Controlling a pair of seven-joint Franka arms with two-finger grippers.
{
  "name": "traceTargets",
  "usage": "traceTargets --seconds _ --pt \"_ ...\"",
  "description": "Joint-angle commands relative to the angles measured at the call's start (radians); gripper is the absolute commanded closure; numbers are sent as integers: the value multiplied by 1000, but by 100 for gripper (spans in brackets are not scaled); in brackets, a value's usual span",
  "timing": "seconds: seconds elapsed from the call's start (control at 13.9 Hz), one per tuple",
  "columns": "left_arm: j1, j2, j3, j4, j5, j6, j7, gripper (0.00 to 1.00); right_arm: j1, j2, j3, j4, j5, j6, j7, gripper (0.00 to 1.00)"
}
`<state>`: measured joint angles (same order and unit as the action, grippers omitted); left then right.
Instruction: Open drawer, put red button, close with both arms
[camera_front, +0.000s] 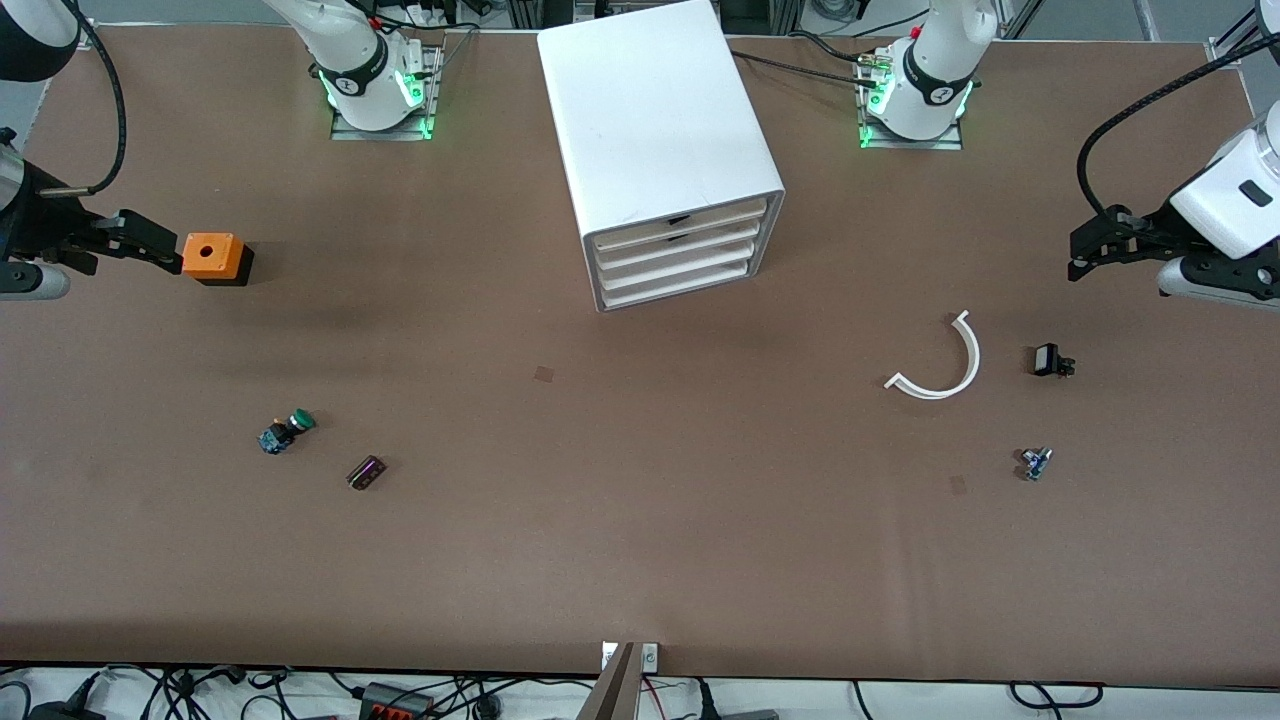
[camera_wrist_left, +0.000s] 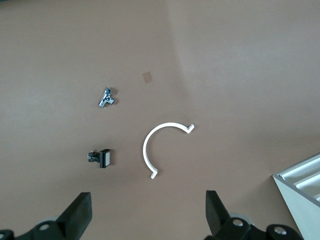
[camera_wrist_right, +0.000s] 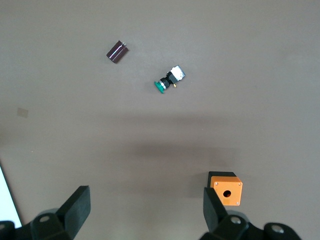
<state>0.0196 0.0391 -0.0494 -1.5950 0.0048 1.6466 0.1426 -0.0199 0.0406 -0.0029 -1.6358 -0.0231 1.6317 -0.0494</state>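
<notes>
The white cabinet (camera_front: 650, 110) stands at the middle of the table between the arm bases. Its four drawers (camera_front: 682, 250) face the front camera and are all shut. The red button is not in view in any frame. My left gripper (camera_front: 1085, 255) is open and empty, in the air at the left arm's end of the table; its wrist view (camera_wrist_left: 147, 215) shows bare table between the fingers. My right gripper (camera_front: 165, 250) is open and empty, in the air beside the orange box (camera_front: 213, 257) at the right arm's end; its wrist view (camera_wrist_right: 145, 210) shows the same.
A green-capped switch (camera_front: 288, 432) and a small dark block (camera_front: 366, 472) lie nearer the front camera than the orange box. At the left arm's end lie a white curved strip (camera_front: 940, 365), a small black part (camera_front: 1050, 360) and a small metal part (camera_front: 1035, 463).
</notes>
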Motion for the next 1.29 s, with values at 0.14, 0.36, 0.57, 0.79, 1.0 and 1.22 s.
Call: traceTargets --seconds 0.14,0.36,0.57,0.79,1.0,1.22 --pt "3 -16 3 -5 -6 -1 20 0 3 -19 1 -10 -20 7 8 0" --pt "2 -16 2 0 -6 -1 12 0 0 -44 -2 -19 -20 0 6 0" --pt "-4 -16 -6 3 -6 -14 8 0 1 -91 -3 -76 -29 2 0 0" --pt "-3 -16 -4 3 -6 -14 8 0 5 -128 3 -125 -54 0 8 0" --pt "0 -16 -4 3 -3 -13 8 0 2 -110 -2 -121 -35 26 10 0" --pt "2 -16 5 3 -3 -13 12 0 -3 -107 -5 -122 0 45 8 0"
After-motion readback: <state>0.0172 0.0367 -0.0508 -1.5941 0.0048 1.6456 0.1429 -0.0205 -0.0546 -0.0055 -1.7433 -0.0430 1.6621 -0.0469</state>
